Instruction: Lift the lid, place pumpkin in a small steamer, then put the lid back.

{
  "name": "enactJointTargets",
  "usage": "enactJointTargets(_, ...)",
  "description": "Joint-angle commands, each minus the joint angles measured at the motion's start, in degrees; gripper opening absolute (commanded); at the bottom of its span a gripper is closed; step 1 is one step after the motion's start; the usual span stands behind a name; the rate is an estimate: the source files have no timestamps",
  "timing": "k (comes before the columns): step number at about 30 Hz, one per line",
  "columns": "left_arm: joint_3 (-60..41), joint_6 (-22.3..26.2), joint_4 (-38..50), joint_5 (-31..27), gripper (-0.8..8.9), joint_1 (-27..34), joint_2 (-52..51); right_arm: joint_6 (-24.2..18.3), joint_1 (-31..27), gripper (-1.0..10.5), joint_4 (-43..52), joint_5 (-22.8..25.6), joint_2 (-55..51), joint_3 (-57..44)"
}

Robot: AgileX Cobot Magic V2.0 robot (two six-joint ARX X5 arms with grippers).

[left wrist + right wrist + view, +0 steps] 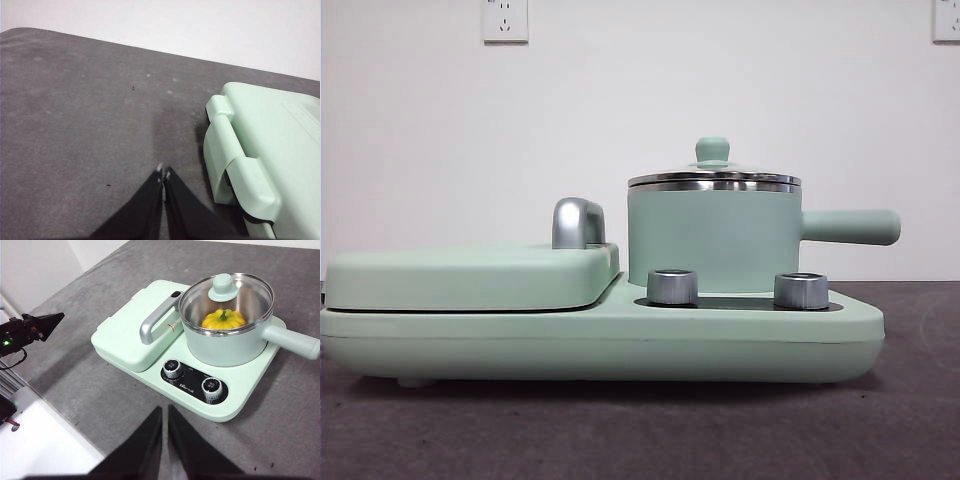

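The small steamer (712, 238) stands on the right half of the mint-green appliance base (600, 340), its handle (850, 227) pointing right. The lid (713, 176) sits on its rim with its knob up. In the right wrist view the pumpkin (223, 319) lies inside the steamer (227, 342), seen through the glass lid (226, 296). My right gripper (164, 411) is shut and empty, high above the table in front of the appliance. My left gripper (163, 172) is shut and empty over bare table beside the appliance's end (260, 160).
The griddle cover (470, 277) with its steel handle (577, 222) fills the appliance's left half. Two steel dials (672, 287) (801, 290) sit on the front panel. The left arm's black tip (42, 324) shows at the table's edge. The grey table (640, 430) surrounds the appliance.
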Motion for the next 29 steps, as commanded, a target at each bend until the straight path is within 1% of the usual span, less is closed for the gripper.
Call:
enactJointTargets(1, -1.05, 0.52, -0.5, -0.11, 0.08, 0.11, -0.11, 0.07, -3.34, 0.2, 0.66, -0.55, 0.0, -0.42)
enactJointTargets(4, -1.05, 0.52, -0.5, -0.11, 0.08, 0.11, -0.11, 0.07, -11.21, 0.2, 3.67, -0.46, -0.46, -3.89)
enactJointTargets(7, -1.05, 0.52, -0.5, -0.11, 0.08, 0.11, -0.11, 0.07, -20.17, 0.2, 11.06, -0.22, -2.29, -10.19)
enactJointTargets(9, -1.05, 0.52, -0.5, -0.11, 0.08, 0.11, -0.11, 0.07, -26.29, 0.2, 17.97, -0.24, -4.04, -15.98)
enactJointTargets(12, -1.05, 0.52, -0.5, -0.11, 0.08, 0.11, -0.11, 0.04, -33.68, 0.2, 26.84, -0.28, -6.84, -24.39)
enactJointTargets(15, -1.05, 0.52, -0.5, -0.11, 0.08, 0.11, -0.11, 0.0, -38.84, 0.2, 33.68, -0.17, -9.57, -32.3)
enactJointTargets(16, -1.05, 0.52, -0.5, -0.11, 0.08, 0.11, -0.11, -0.28, -39.93, 0.2, 35.87, -0.15, -10.45, -34.62)
enactJointTargets(18, -1.05, 0.52, -0.5, -0.11, 0.08, 0.11, -0.11, -2.14, -41.53, 0.2, 41.92, -0.11, -12.33, -40.06)
enactJointTargets(21, -1.05, 0.52, -0.5, -0.11, 0.08, 0.11, -0.11, -5.6, -41.88, 0.2, 51.25, -0.11, -15.15, -47.58)
enactJointTargets(23, -1.05, 0.52, -0.5, -0.11, 0.08, 0.11, -0.11, -7.02, -41.88, 0.2, 55.8, -0.15, -16.96, -51.63)
enactJointTargets(26, -1.05, 0.52, -0.5, -0.11, 0.08, 0.11, -0.11, -7.48, -41.88, 0.2, 57.05, -0.2, -20.17, -56.02)
enactJointTargets(27, -1.05, 0.52, -0.5, -0.11, 0.08, 0.11, -0.11, -7.69, -41.86, 0.2, 55.36, -0.13, -21.22, -56.5)
enactJointTargets(29, -1.05, 0.52, -0.5, -0.11, 0.08, 0.11, -0.11, -9.88, -41.75, 0.2, 52.37, 0.0, -21.99, -56.5)
